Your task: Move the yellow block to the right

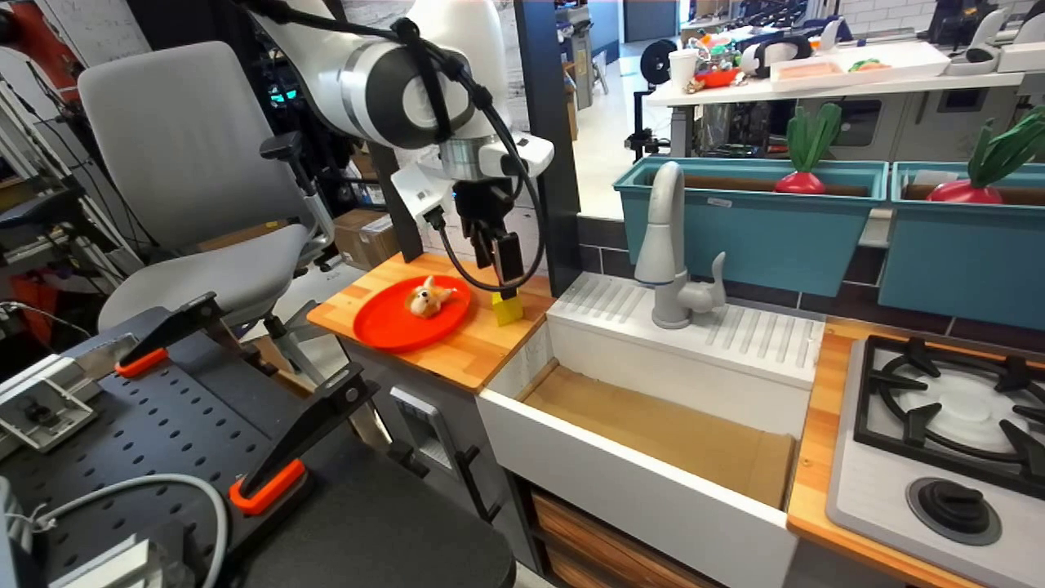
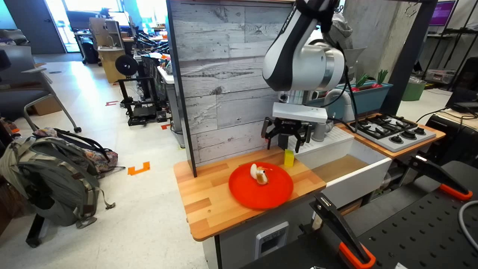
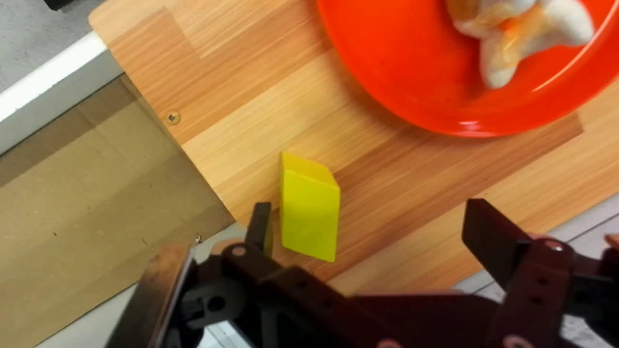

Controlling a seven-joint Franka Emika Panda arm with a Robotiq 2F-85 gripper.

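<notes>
The yellow block stands on the wooden counter near the sink edge, beside the red plate; it shows in both exterior views (image 1: 507,310) (image 2: 289,158) and in the wrist view (image 3: 310,212). My gripper (image 3: 368,217) is open and empty above the counter. In the wrist view the block lies between the two fingers, close to the left finger and far from the right one. In an exterior view my gripper (image 2: 283,147) hangs above the block with its fingers spread. In an exterior view my gripper (image 1: 500,265) overlaps the block's top edge, so contact cannot be told.
The red plate (image 2: 242,192) holds a small white and tan toy (image 2: 262,177). The white sink (image 1: 645,457) with a faucet (image 1: 669,245) borders the counter (image 2: 209,209). A plank wall (image 2: 231,93) rises behind. A stove (image 1: 882,482) stands beyond the sink.
</notes>
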